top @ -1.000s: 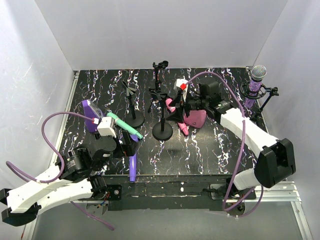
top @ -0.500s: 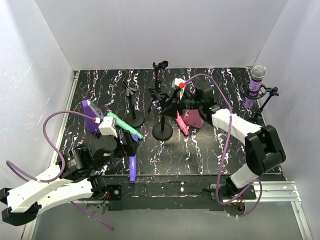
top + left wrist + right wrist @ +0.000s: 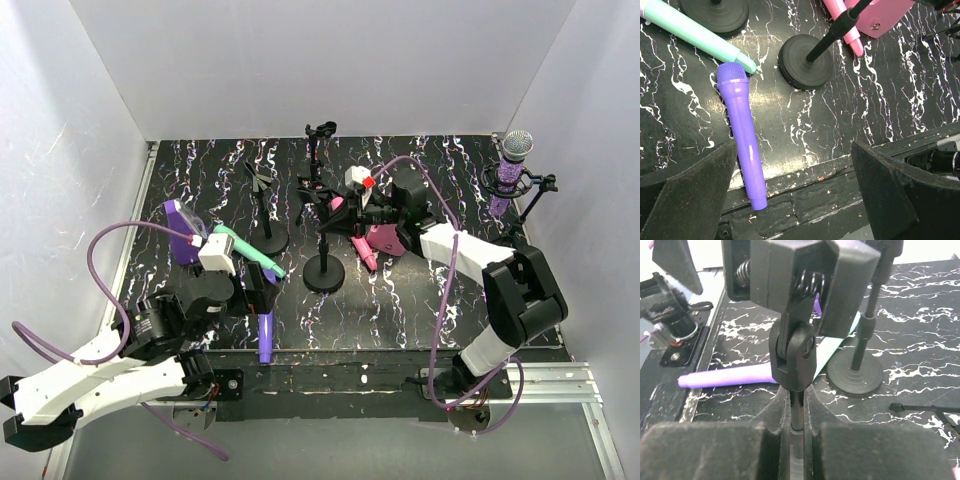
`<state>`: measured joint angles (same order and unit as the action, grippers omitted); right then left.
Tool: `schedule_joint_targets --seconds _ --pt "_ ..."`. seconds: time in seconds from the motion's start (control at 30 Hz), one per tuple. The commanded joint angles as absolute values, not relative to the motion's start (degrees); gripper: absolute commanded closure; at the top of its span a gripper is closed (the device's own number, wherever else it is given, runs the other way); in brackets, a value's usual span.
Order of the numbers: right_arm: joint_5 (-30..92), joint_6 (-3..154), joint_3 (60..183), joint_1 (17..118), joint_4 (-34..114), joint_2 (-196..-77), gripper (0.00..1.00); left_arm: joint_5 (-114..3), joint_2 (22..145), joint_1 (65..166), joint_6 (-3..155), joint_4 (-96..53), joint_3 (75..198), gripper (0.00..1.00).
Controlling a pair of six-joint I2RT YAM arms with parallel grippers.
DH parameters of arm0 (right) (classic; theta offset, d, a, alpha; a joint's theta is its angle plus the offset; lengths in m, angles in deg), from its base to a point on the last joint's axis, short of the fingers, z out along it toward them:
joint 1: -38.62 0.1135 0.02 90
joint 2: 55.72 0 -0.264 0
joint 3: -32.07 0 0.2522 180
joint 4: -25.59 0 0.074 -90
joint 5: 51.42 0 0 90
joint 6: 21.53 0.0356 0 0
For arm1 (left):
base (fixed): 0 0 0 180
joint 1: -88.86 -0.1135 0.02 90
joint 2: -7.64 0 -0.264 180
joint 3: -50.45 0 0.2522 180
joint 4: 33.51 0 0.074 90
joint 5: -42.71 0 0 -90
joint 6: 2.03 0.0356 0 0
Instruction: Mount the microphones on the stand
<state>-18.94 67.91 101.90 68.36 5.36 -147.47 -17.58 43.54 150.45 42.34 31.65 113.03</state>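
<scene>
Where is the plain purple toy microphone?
The plain purple microphone lies at the near edge of the black marbled table, left in the top view, by the left gripper, its head beside the mint green microphone.

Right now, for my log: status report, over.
Left tool open above plain purple microphone. Right tool shut on stand pole. Mint microphone crowds purple's head.

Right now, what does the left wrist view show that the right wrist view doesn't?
Only the left wrist: the open left gripper and the middle stand's round base. Only the right wrist: the right gripper shut on that stand's pole, below its spring clip. Both: the plain purple microphone lying flat and part of the mint green microphone.
</scene>
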Motion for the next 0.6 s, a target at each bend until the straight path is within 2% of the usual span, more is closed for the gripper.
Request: schedule_joint_targets --seconds 0.0,0.1,0.23,0.37,0.57 --pt "-26.96 64.79 100.32 68.68 10.24 -141.43 0.99 -18.20 42.27 150.47 43.40 30.97 115.36 0.02" --pt "-31.63 57.60 99.62 68.68 21.38 -137.47 0.99 -19.86 41.74 150.48 45.16 29.04 115.01 0.02" --pt "-32.78 28.81 102.24 68.68 54.38 -133.95 0.99 -22.85 42.17 150.39 47.80 26.31 114.75 0.02" --pt "-32.26 15.32 103.05 68.51 72.12 -131.75 0.98 -28.29 42.70 150.47 50.96 22.89 114.40 0.02" --pt "-30.68 16.78 101.73 66.05 73.37 -130.17 0.73 -35.33 43.58 150.39 55.88 17.87 113.69 0.02"
